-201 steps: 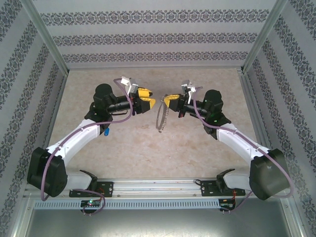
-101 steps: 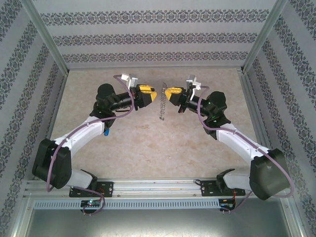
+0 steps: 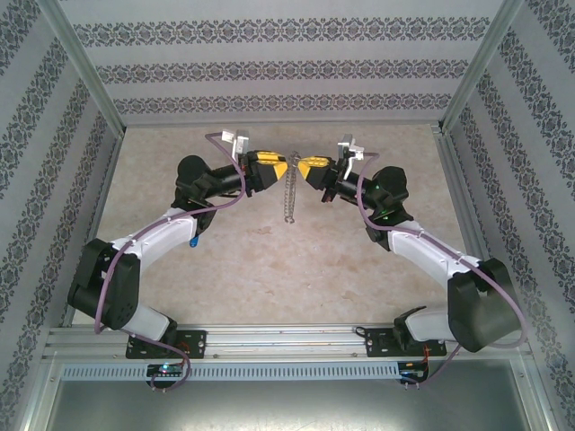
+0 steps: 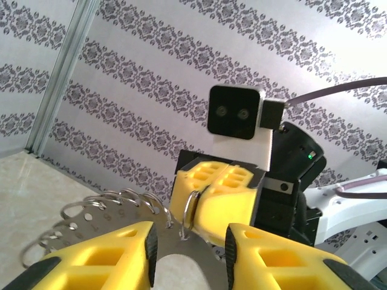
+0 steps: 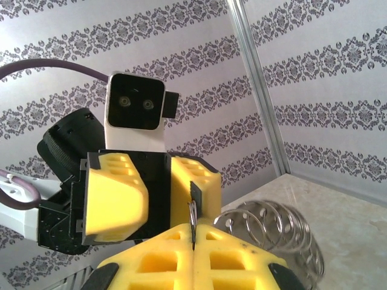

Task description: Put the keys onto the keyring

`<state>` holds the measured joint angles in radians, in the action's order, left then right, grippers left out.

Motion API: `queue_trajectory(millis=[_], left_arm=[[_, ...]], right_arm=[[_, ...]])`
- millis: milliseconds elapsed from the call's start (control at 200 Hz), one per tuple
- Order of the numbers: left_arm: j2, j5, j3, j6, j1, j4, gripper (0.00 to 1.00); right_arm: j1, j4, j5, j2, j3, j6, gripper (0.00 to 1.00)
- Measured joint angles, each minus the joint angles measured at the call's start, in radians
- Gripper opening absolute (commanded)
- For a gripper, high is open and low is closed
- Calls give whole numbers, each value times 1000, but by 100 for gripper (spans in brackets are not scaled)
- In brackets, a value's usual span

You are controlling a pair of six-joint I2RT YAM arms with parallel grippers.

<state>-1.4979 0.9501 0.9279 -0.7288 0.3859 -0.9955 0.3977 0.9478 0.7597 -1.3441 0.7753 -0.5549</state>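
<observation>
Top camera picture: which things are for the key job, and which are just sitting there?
For the job:
- keyring, hanging from the shut right gripper
- blue key, on the table by the left arm
- left gripper, open, facing the ring

Just there:
- table
- patterned walls
- metal rail along the near edge

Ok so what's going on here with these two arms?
The right gripper is shut on the keyring and holds it up so that its flat plate with small rings hangs down. The left gripper faces it, its jaws open right at the ring and gripping nothing. The blue key lies on the table over on the left, not yet on the ring.
</observation>
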Motion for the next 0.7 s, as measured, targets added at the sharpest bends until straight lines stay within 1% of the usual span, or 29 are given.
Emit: queue_trajectory(millis=[245, 465, 699], left_arm=[[-37, 16, 3, -56, 1, -70, 33], [-54, 22, 14, -85, 12, -97, 33], [-59, 26, 32, -97, 21, -106, 30]], right_arm=[[0, 40, 0, -11, 0, -27, 0], [6, 64, 2, -32, 0, -50, 0], [11, 91, 5, -39, 0, -61, 0]])
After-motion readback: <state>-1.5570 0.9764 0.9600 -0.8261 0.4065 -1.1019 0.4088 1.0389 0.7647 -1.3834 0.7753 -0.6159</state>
